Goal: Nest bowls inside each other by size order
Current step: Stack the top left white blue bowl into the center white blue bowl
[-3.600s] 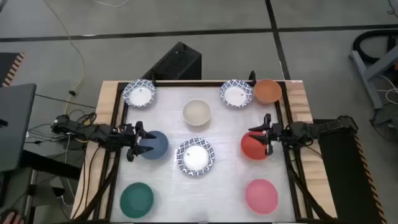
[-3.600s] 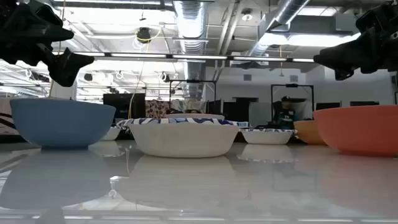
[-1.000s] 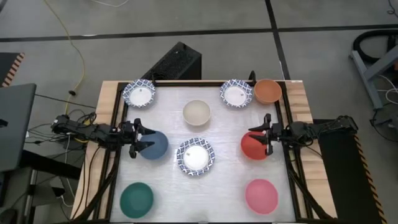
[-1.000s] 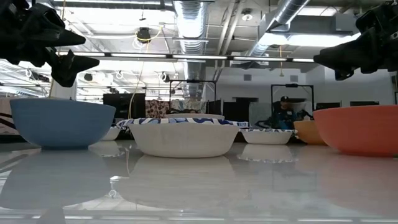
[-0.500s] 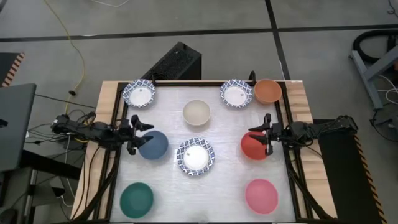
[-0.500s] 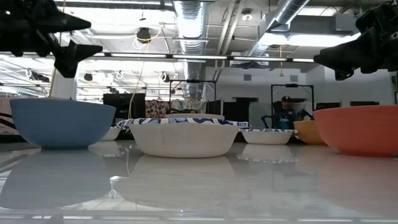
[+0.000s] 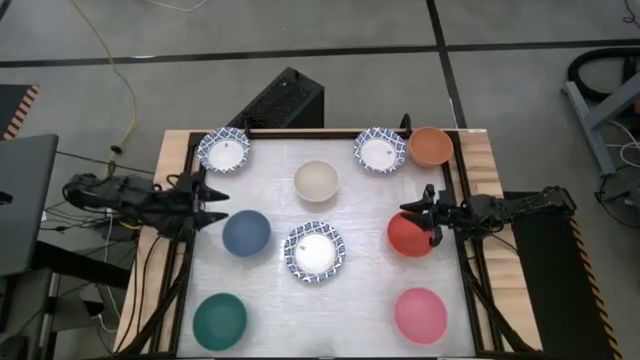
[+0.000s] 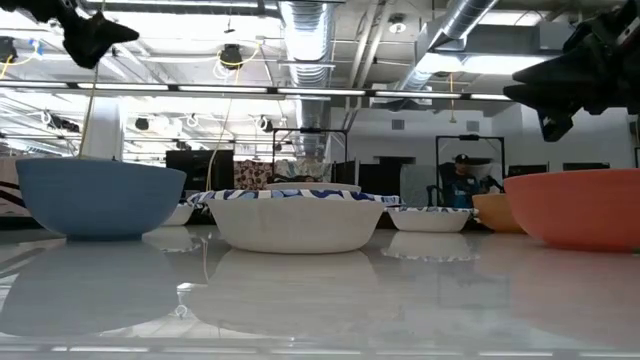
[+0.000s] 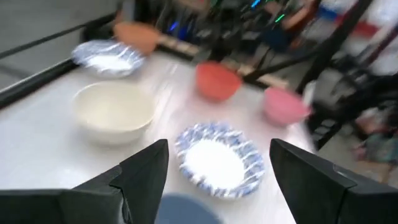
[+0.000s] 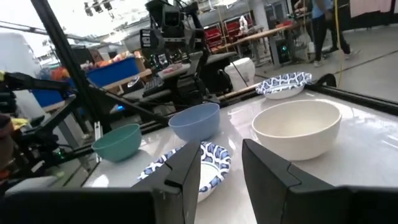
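Nine bowls sit apart on your table, none nested.
Your left gripper point(image 7: 212, 197) gapes wide at the left edge, beside the slate-blue bowl point(image 7: 245, 232); your right gripper point(image 7: 428, 217), seemingly part-open, hovers over the red bowl point(image 7: 408, 236).

Left arm point(image 7: 120, 197): dark, nearly black, long and thin, made of chunky joined parts.
Left arm cables: thin dark wires bunch up around its far end, by the desk's edge.
Left fingers point(image 9: 144, 171): two flat, dark, wedge-shaped pieces with smooth faces.
Right arm point(image 7: 510, 208): dark like the other, chunky, with a boxy dark base.
Right fingers point(image 10: 186, 171): two dark grey slabs with slanted tops and sharp corners.
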Available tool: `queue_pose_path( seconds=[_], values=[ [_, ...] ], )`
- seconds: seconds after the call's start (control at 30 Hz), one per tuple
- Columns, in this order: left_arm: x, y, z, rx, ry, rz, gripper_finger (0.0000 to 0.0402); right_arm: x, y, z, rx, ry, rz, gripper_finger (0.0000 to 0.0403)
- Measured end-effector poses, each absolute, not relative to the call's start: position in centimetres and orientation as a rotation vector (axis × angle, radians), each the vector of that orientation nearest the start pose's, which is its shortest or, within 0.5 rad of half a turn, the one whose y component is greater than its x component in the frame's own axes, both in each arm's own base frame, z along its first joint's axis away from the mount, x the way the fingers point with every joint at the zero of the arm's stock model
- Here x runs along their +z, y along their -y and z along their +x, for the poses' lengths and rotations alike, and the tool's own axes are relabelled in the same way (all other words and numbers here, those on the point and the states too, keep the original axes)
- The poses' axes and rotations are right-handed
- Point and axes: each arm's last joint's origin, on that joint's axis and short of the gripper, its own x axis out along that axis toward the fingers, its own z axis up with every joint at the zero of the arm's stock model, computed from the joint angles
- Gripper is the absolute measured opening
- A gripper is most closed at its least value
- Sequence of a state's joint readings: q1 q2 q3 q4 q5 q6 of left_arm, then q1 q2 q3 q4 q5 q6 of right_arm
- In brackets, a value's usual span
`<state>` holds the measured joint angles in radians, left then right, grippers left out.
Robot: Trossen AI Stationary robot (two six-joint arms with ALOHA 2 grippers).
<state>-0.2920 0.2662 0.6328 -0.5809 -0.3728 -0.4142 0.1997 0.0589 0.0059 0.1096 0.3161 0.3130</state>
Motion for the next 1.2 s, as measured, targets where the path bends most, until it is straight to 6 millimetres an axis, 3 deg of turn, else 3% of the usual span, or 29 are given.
queue_pose_path(
  seconds=[0.13,0.27,0.53,0.73,0.87,1.07,1.2],
  values=[
    [30.9,0.5,7.2,0.348,-0.355,-0.24,0.027,17.2,-1.0,9.9,-0.111,0.078,0.345,0.0139],
    [31.5,0.8,8.9,0.455,-0.47,-0.151,0.027,17.2,-1.0,9.9,-0.105,0.087,0.506,0.0139],
    [29.8,-0.1,13.0,0.609,-0.731,-0.033,0.027,17.1,-1.0,9.9,-0.104,0.087,0.57,0.0139],
    [28.7,-3.2,14.1,0.576,-0.895,-0.154,0.027,17.1,-1.0,9.9,-0.109,0.088,0.566,0.0139],
    [28.0,-6.3,14.1,0.641,-0.962,-0.244,0.027,17.1,-1.0,9.9,-0.11,0.088,0.56,0.0139],
    [26.3,-10.5,14.2,0.77,-1.107,-0.229,0.027,17.1,-1.0,9.9,-0.113,0.084,0.502,0.0139],
    [25.1,-12.3,15.0,0.772,-1.175,-0.204,0.027,17.1,-1.0,9.9,-0.114,0.085,0.499,0.0139]
  ],
)
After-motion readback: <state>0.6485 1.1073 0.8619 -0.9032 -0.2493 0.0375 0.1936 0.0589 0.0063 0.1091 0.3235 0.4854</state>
